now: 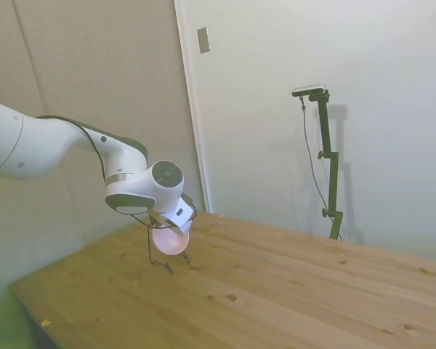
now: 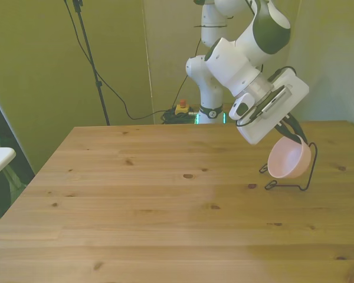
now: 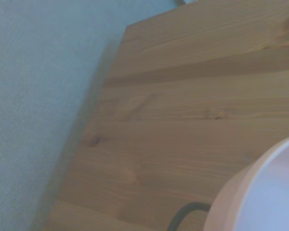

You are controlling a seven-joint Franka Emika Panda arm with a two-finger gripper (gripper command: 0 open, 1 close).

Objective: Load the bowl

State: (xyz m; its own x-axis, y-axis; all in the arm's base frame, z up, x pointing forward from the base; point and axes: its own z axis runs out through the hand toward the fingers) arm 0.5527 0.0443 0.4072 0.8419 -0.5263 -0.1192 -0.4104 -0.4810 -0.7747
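The pale pink bowl holds nothing and is tipped on its side, its hollow facing the front view's left. It hangs at the thin black wire rack on the desk, near the front view's right edge. The fingers pinch its upper rim

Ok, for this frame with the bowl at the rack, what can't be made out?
- Jaws: in the side view the wrist and the bowl cover them; in the front view they can be seen gripping the bowl's rim.
- Whether the bowl touches the rack: the bowl overlaps the wires.
- Wrist view: blurred; the picture's edge cuts off the bowl, and only a bit of wire shows.
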